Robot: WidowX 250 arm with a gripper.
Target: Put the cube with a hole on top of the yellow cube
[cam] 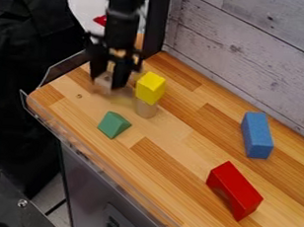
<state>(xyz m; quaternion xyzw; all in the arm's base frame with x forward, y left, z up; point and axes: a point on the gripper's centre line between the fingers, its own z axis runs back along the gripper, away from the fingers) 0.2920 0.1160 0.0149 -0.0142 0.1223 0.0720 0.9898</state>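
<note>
The black gripper (108, 81) hangs over the upper left of the wooden top, blurred, with its fingers on either side of a pale wooden cube (103, 82). A small dark spot shows on that cube, but I cannot make out a hole clearly. Just right of the gripper, the yellow cube (150, 87) rests on top of a light wooden cylinder (146, 109). The gripper and the pale cube are left of this stack, and the pale cube is lower than the yellow one. Whether the pale cube touches the table is unclear.
A green wedge (114, 125) lies in front of the stack. Farther right are a blue block (256, 135) and a red arched block (234, 190). A grey plank wall (252, 49) borders the back, and a clear rim (104, 167) runs along the front left edge.
</note>
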